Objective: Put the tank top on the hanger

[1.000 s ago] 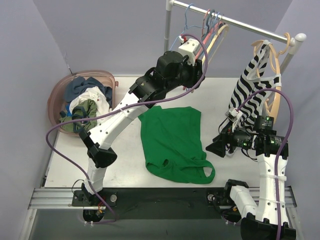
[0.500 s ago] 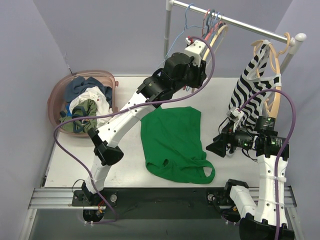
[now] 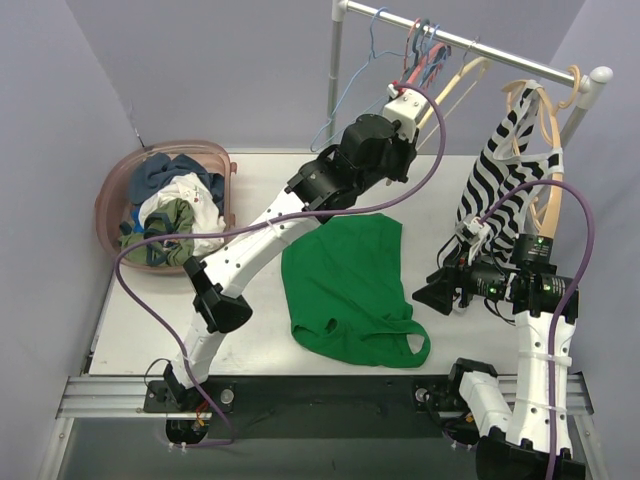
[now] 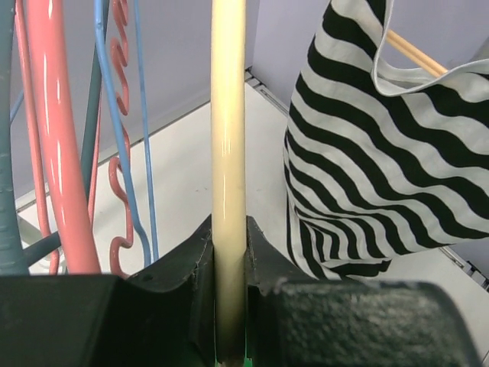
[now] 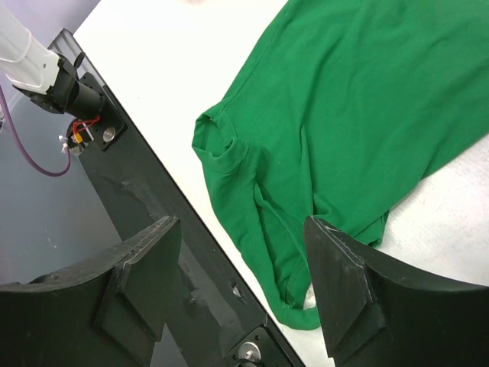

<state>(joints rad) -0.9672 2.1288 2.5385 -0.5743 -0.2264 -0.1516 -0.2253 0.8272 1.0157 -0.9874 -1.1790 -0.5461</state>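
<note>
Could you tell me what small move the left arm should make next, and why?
Probably lift the hanger so its hook clears the rail: the left gripper is shut on it, and the tank top lies flat on the table.

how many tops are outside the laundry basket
2. The tank top lies flat on the table; the zebra-striped top hangs at the right end of the rail. The pile in the basket may hide more.

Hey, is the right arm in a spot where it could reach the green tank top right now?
Probably yes: the right gripper hangs open just beside the tank top, which lies flat on the table with nothing between them.
</note>
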